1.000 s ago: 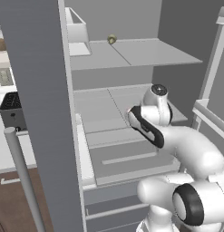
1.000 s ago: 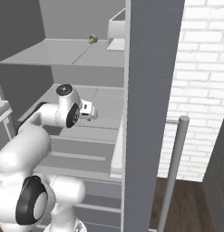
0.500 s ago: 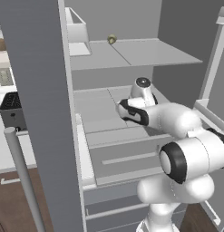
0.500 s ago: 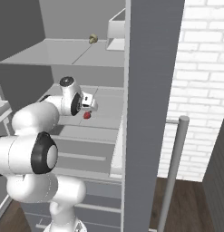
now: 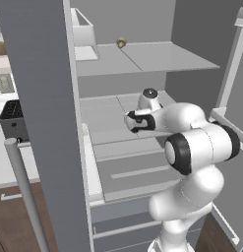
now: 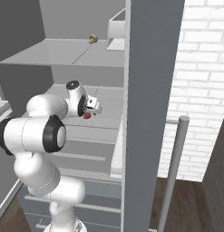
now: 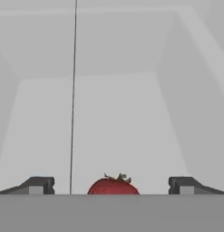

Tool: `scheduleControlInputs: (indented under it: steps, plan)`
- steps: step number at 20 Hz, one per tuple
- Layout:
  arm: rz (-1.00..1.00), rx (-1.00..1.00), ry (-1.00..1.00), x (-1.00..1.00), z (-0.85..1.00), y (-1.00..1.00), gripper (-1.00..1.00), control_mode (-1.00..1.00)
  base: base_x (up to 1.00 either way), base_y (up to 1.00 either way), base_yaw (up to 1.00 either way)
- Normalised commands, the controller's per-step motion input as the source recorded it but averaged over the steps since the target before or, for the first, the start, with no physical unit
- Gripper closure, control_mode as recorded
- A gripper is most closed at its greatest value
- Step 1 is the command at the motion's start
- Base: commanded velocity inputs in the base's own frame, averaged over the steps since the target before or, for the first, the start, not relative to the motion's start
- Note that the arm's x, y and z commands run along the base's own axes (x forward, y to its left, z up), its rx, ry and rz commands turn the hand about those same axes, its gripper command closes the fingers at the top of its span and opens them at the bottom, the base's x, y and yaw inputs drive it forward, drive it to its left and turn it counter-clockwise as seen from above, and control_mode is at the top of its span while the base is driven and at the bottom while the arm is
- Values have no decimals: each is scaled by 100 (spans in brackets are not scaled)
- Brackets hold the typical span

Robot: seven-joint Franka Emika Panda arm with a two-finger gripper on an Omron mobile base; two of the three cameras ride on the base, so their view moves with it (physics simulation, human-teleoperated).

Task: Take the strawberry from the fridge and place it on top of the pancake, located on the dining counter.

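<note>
So the gripper [image 7: 111, 186] has its two finger tips [image 7: 38, 185] spread wide apart with nothing clamped, and in the hand view the strawberry [image 7: 113, 186] sits dead centre between them, leafy cap pointing up, a touch further along the pale shelf [image 7: 109, 127] than the tips. From the right base view the gripper [image 6: 92, 107] is reaching into the open fridge [image 6: 149, 68] over the middle shelf, with the strawberry [image 6: 87, 115] just below and right beside it. My guess is the next move only needs a short push straight ahead before closing, since there's no sideways offset I can spot.

Fridge [image 5: 39, 98]: we see it open, centre frame
Arm [image 5: 192, 147]: we see it reaching onto the middle shelf [image 5: 108, 118]
</note>
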Motion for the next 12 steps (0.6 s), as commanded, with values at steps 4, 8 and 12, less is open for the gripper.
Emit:
scheduleControlInputs:
  steps: [4,8,12]
  plan:
    - [-2,0,17,0,-43,0,-100,-100,0,0,0]
    - [-5,0,10,0,-26,0,-100,-100,0,0,0]
    - [-2,0,3,0,-18,-1,-100,-100,0,0,0]
